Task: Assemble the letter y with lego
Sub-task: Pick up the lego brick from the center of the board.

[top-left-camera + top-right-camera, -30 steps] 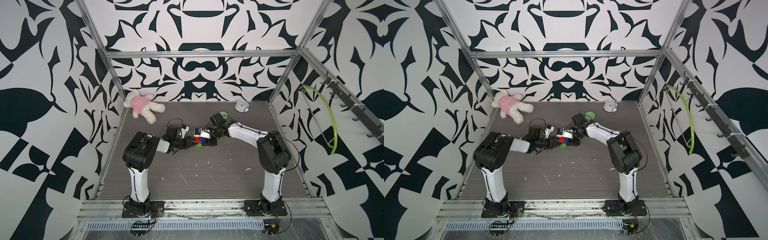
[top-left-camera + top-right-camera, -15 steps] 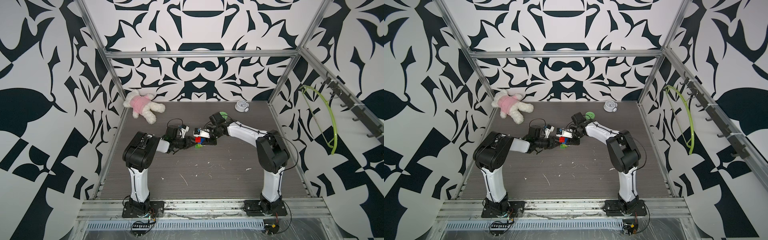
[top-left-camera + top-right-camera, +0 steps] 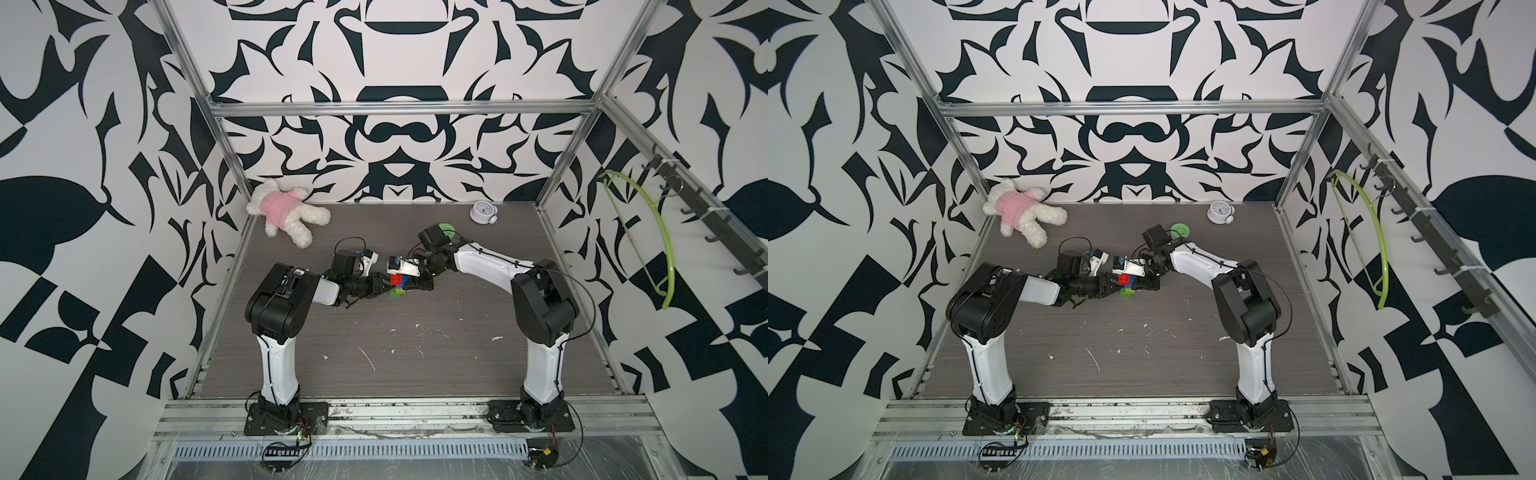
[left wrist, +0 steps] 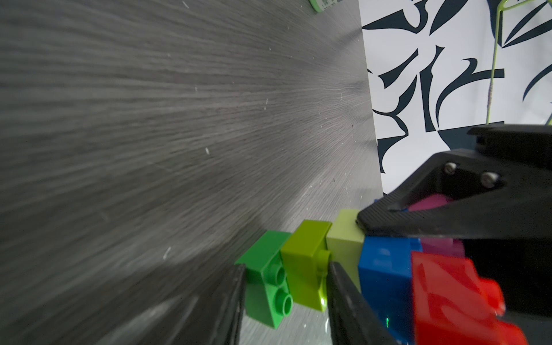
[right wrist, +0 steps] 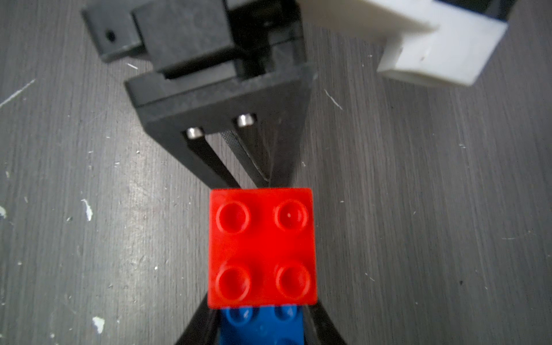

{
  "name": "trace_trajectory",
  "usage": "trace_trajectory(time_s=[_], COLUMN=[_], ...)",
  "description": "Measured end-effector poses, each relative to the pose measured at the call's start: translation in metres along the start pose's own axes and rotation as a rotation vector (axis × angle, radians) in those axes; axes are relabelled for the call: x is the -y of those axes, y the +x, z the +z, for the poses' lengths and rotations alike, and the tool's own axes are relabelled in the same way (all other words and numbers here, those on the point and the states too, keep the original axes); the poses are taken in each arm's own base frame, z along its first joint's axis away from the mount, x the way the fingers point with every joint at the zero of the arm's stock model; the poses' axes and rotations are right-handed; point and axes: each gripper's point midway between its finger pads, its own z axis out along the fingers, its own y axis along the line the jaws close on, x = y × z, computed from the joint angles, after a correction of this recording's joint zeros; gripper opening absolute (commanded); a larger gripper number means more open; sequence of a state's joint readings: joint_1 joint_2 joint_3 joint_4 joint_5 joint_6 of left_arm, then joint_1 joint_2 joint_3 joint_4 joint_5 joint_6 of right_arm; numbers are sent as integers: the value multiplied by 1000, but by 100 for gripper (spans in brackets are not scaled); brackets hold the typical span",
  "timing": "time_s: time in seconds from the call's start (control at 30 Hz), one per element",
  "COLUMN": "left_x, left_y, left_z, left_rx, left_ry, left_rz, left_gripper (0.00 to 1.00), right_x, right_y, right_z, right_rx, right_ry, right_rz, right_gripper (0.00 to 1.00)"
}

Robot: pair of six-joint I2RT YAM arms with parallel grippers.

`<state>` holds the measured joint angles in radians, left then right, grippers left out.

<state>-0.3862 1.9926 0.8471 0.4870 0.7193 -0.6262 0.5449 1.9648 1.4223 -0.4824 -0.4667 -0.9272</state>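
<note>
The letter y [image 3: 397,284] [image 3: 1126,285], a small lego figure, hangs low over the table's middle between both grippers. In the left wrist view a green brick [image 4: 265,277], two lime bricks [image 4: 304,263], a blue brick [image 4: 385,277] and a red brick [image 4: 448,292] stand in a row, with pink [image 4: 439,246] behind. My left gripper [image 4: 285,286] [image 3: 385,286] is shut on the green and lime stem bricks. My right gripper [image 5: 261,325] [image 3: 410,284] is shut on the blue brick [image 5: 260,325], its fingers pressing both sides just under the red brick [image 5: 261,248].
A plush toy [image 3: 286,214] lies at the back left and a small clock [image 3: 482,212] at the back right. A round green tub [image 3: 448,229] sits behind the right arm. A lime hanger [image 3: 660,249] hangs on the right wall. White flecks dot the table's front.
The right gripper's jaws have drawn in onto the blue brick. Both arms and the brick figure stay almost where they were.
</note>
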Motion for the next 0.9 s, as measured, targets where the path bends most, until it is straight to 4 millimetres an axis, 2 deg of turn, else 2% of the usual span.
trace_trajectory(time_s=[0.9], left_x=[2], left_y=[-3], left_z=[-5], left_rx=[12], left_ry=[-21], left_rz=[-3], left_gripper=[54], right_x=[0], right_y=[0], right_z=[-1], right_rx=[-1], right_ry=[-1], right_rz=[-15], right_gripper=[32])
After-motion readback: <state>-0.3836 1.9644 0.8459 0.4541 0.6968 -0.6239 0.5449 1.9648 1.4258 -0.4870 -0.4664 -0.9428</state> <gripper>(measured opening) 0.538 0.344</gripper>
